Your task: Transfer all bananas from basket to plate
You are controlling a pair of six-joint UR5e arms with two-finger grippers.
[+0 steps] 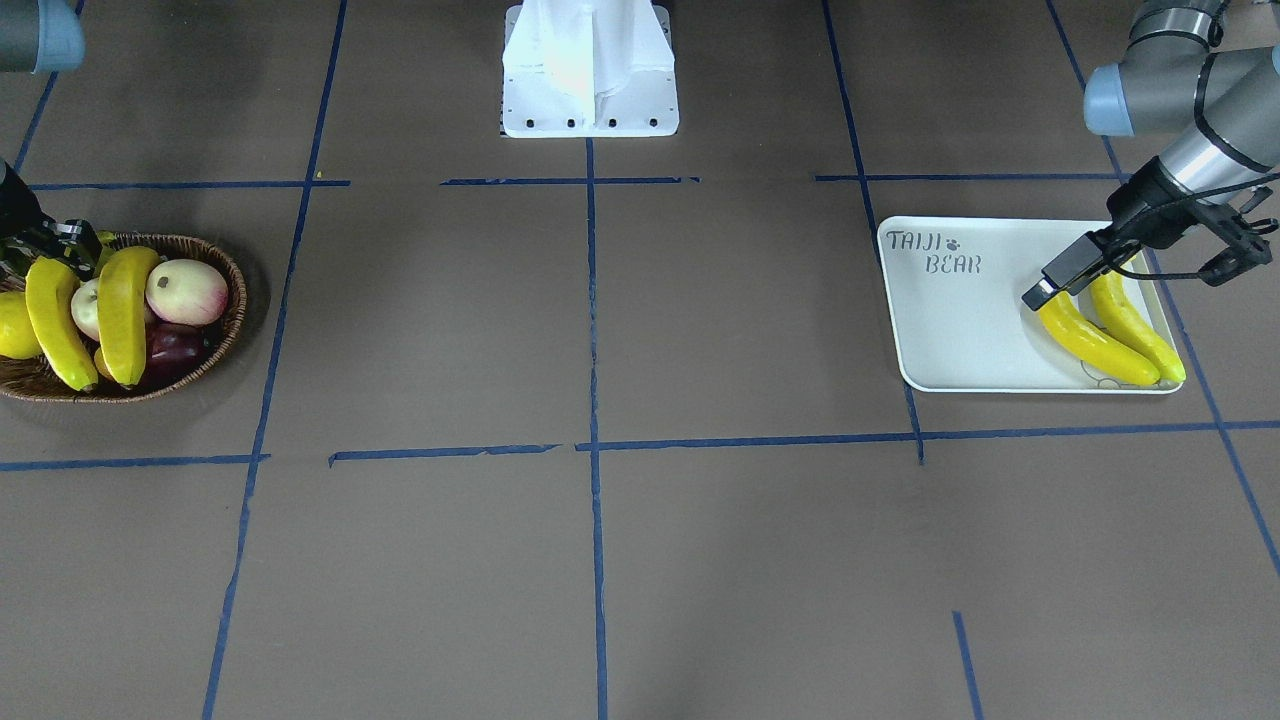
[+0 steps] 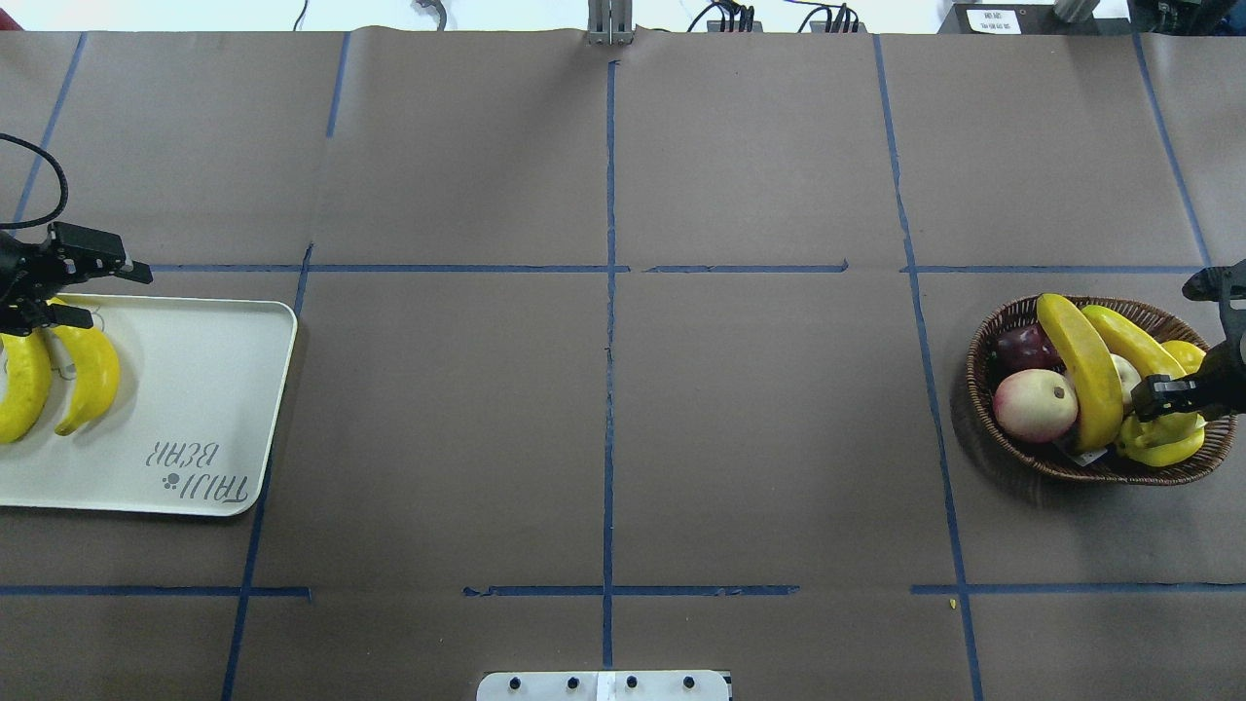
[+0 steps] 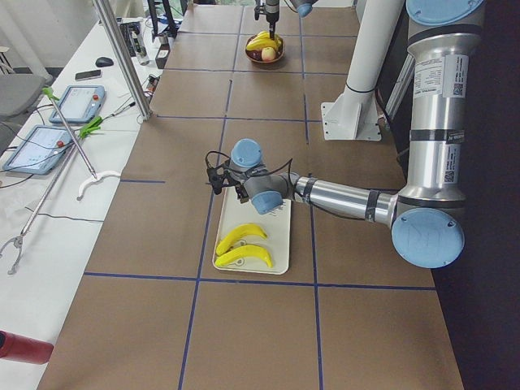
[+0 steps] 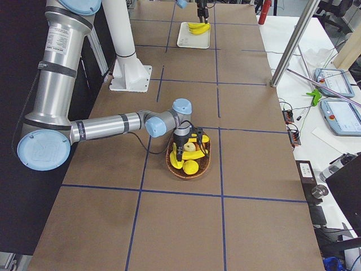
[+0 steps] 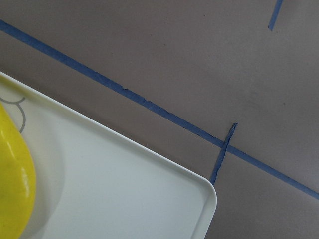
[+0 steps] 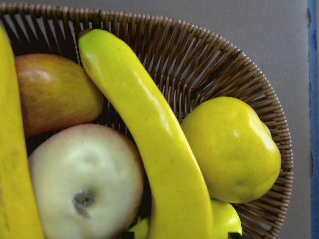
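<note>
The table (image 2: 759, 438) is lying under a brown paper cover, and blue tape lines (image 2: 609, 389) are dividing it into large rectangles. The off-white plate (image 2: 195, 389) is sitting flat at the left end. The wicker basket (image 2: 978, 389) is resting at the right end, well apart from it. A white mounting base (image 2: 604, 685) is standing mid-table on the robot's side.

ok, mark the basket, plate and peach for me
basket (image 1: 237, 300): front-facing view, on its woven rim
plate (image 2: 195, 389): overhead view, on its bare middle
peach (image 2: 1035, 404): overhead view, on its centre
</note>
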